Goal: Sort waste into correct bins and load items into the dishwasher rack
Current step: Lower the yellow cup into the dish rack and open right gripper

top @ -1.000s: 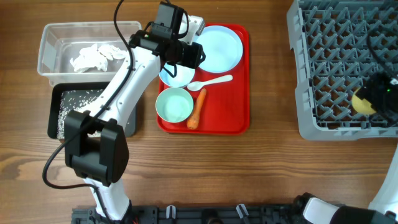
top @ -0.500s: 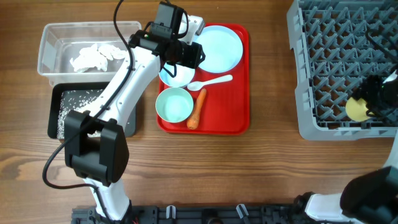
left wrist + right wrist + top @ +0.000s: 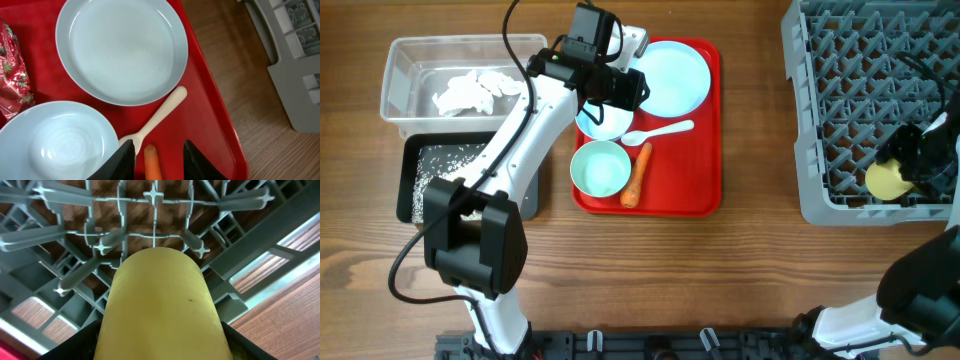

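The left arm reaches up from the near edge of the table, passes over the black tub point(image 3: 410, 150), and bends at the top. The left gripper point(image 3: 159, 159) hangs above the red tray point(image 3: 705, 190). Its two fingers point(image 3: 122, 161) are apart and hold nothing. Right under the gripper is one pale blue bowl point(image 3: 60, 140), which the arm partly hides from above. Just ahead of the fingers lie the white spoon point(image 3: 157, 117) and the tip of the carrot point(image 3: 637, 173). Past them sits the big plate point(image 3: 120, 47). The red candy wrapper point(image 3: 12, 75) lies to the left of the fingers and is cut off by the picture edge. The second bowl point(image 3: 600, 168) sits beside the carrot.

The right arm comes in from the right side and is mostly cut off. The right gripper point(image 3: 160, 342) is squeezed on the yellow cup point(image 3: 883, 181), low in the dishwasher rack point(image 3: 840, 60) near its front wall. The cup fills the wrist view, so the fingers show only as dark bits in the bottom corners. I cannot tell if the cup touches the prongs.
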### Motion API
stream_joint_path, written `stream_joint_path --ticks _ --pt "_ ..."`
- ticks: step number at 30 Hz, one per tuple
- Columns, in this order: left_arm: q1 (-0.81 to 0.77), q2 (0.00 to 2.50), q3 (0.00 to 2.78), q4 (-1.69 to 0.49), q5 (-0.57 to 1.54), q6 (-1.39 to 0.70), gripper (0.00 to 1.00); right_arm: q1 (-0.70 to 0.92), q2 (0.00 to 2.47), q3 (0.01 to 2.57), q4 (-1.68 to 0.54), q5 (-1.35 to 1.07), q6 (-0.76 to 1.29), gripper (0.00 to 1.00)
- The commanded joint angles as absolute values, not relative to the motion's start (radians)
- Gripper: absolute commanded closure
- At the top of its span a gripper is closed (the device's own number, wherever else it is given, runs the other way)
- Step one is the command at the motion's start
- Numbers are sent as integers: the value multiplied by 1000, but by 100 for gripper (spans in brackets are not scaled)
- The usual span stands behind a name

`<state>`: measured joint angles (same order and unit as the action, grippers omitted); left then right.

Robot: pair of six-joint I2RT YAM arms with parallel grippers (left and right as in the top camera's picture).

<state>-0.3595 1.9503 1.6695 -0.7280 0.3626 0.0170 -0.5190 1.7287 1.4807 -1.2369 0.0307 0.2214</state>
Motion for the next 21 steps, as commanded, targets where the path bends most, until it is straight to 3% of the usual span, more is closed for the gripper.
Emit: stream_joint_path --ticks 1,4,9,11,19,21 --pt "-353 1930 1681 -735 350 22 69 -521 1768 1477 -1233 37 211 44" --pt "-353 1930 1681 -738 350 22 69 -521 1775 1477 -1231 37 211 40" --pt "-353 1930 1681 -738 350 22 68 -521 1775 1477 -1232 37 212 9" --pt "-353 1930 1681 -738 350 22 68 -521 1775 1477 -1231 36 212 1" --pt "-353 1930 1681 -738 350 22 67 -521 1771 1493 -1234 1 212 0" --pt "-353 1930 1681 -738 350 22 63 -521 1758 1525 -1239 -38 211 0"
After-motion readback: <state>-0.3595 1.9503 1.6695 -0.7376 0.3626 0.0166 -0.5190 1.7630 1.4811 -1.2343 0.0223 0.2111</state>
